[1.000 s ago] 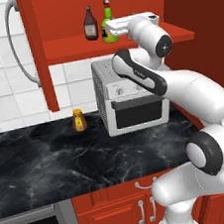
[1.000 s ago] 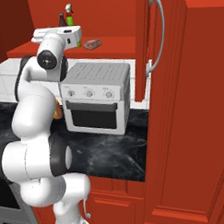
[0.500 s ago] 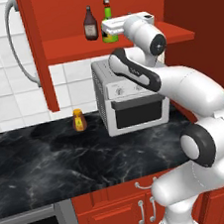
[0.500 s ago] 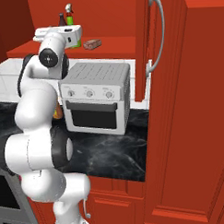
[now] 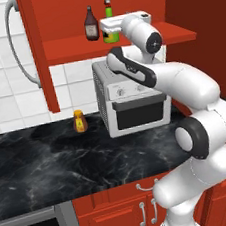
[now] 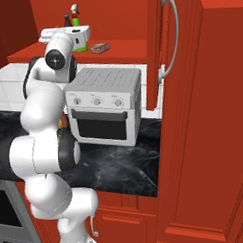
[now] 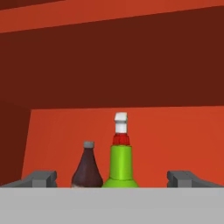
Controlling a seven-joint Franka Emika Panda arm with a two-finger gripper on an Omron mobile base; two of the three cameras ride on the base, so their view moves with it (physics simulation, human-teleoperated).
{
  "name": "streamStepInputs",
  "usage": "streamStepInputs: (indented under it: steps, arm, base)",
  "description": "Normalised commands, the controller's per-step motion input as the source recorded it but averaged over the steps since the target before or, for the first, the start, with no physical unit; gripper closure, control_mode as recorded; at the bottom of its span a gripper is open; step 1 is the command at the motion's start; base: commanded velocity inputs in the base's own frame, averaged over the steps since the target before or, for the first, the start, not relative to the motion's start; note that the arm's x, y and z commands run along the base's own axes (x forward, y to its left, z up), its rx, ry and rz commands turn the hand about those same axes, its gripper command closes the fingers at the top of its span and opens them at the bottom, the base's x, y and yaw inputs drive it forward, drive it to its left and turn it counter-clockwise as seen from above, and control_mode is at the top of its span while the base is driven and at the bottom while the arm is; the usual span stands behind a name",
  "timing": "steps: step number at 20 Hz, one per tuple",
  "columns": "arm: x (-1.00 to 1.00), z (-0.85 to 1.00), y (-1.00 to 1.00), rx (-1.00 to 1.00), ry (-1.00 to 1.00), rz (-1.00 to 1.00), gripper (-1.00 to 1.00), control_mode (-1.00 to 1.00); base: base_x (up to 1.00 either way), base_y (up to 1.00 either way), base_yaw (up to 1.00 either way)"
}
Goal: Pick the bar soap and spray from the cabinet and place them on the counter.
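The spray point(image 7: 121, 166), a green bottle with a white-and-red nozzle, stands on the red shelf point(image 5: 71, 46) of the cabinet point(image 6: 121, 52). My gripper point(image 7: 113, 179) is open and level with the shelf, just in front of the spray point(image 5: 107, 6), whose body is still ahead of the spread fingertips point(image 7: 42, 178). In the right base view the gripper point(image 6: 74, 37) covers the middle of the spray point(image 6: 76, 15). The bar soap point(image 6: 101, 48) lies flat on the shelf to the spray's right. The black counter point(image 5: 51, 163) runs below.
A dark brown bottle point(image 7: 87, 168) stands close to the spray's left. A silver toaster oven point(image 5: 133, 99) sits on the counter under the shelf, with a small orange bottle point(image 5: 79, 121) to its left. The open cabinet door point(image 5: 32, 50) hangs left and a tall red unit point(image 6: 204, 140) rises at the right.
The hand has moved a little forward, towards the spray. The jaws have stayed open.
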Motion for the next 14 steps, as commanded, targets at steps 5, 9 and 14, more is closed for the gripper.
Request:
streamStepInputs:
  steps: [5, 9, 14]
  arm:
    - [0.24, 0.0, 0.0, 0.0, 0.0, 0.0, -1.0, -1.0]
    - [0.22, 0.0, 0.0, 0.0, 0.0, 0.0, -1.0, -1.0]
    - [0.22, 0.0, 0.0, 0.0, 0.0, 0.0, -1.0, -1.0]
  base:
    - [0.0, 0.0, 0.0]
    - [0.0, 0.0, 0.0]
    - [0.0, 0.0, 0.0]
